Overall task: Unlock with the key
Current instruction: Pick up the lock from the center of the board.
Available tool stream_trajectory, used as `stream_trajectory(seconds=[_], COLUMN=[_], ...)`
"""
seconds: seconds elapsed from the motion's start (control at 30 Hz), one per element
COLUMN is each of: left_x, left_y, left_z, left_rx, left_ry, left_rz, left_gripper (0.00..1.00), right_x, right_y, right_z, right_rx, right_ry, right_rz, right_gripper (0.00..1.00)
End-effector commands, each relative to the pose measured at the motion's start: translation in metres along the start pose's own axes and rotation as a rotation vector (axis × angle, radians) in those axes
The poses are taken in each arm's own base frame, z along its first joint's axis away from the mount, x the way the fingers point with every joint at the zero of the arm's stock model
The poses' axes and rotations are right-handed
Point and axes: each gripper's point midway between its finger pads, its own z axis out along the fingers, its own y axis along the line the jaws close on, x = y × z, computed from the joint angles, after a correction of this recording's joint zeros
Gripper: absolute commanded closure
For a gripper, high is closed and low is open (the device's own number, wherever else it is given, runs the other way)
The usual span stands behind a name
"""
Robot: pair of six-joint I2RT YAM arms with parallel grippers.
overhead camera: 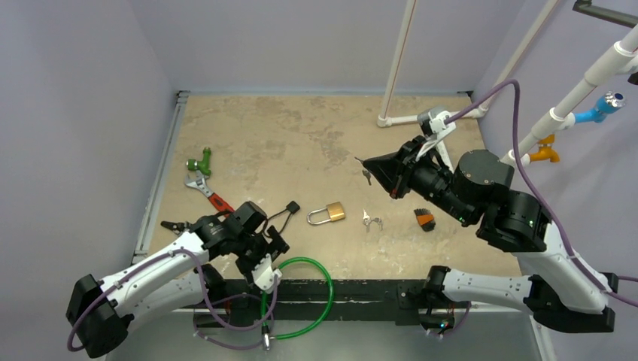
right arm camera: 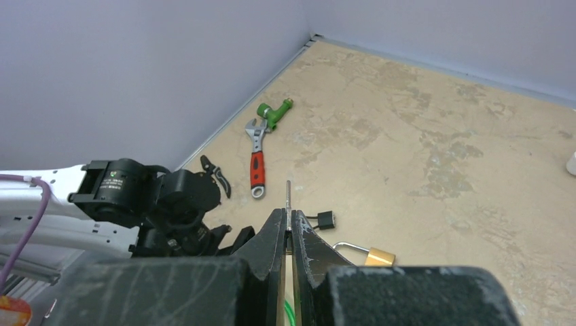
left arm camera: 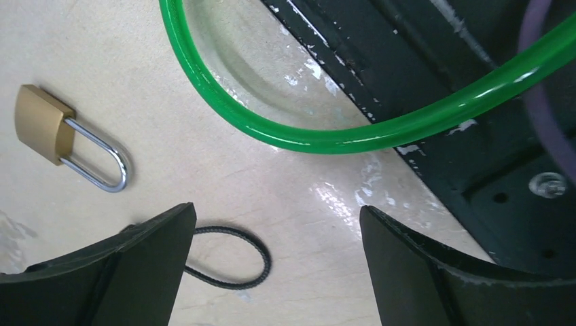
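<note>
R gripper [right arm camera: 288,217] is clamped on the key [right arm camera: 288,193], held above the table at centre-right of the top view, while the padlock [overhead camera: 327,213] lies mid-table w/ shackle apparently closed and L gripper [left arm camera: 275,216] gapes empty, so insertion & turn are left.
</note>
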Motion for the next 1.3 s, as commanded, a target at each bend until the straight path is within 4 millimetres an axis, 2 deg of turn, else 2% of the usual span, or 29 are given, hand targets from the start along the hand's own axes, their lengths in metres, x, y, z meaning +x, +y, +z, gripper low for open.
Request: stream_trajectory(seconds=[0.0, 0.1, 0.3, 0.53, 0.87, 0.93, 1.1, 1.27], left_x=[-0.006, -0.011, -0.019, -0.026, -0.039, -0.042, -0.044, -0.045], left_y=[0.045, 0.044, 0.018, 0.0, -0.009, -0.012, -0.019, -0.02], left_z=[0.013, 0.025, 0.037, 0.039, 0.046, 0.049, 0.052, 0.054], left_rx=[-0.164, -0.182, -0.11, -0.172, -0.299, -0.332, -0.344, -0.346], left_ry=[-0.044, -0.081, -0.15, -0.214, -0.318, -0.336, -0.366, -0.372], left_rz=[0.361, 0.482, 0.678, 0.816, 0.97, 1.015, 1.028, 1.027], left_gripper=[0.09, 0.09, 0.1, 0.13, 0.2, 0.25, 0.47, 0.55], right_x=[-0.013, -0.013, -0.012, -0.004, 0.0, 0.001, 0.004, 0.007], right_y=[0.0, 0.0, -0.003, -0.006, -0.007, -0.008, -0.01, -0.011], right_z=[0.001, 0.001, 0.0, 0.004, 0.005, 0.005, 0.006, 0.008], right_rx=[0.011, 0.015, 0.028, 0.04, 0.04, 0.042, 0.054, 0.06], right_ry=[-0.037, -0.028, -0.028, -0.014, -0.009, -0.008, -0.003, 0.003], right_rz=[0.004, 0.001, -0.003, -0.01, -0.013, -0.012, -0.014, -0.015], right_gripper=[1.0, 1.0, 1.0, 1.0, 1.0, 1.0, 1.0, 1.0])
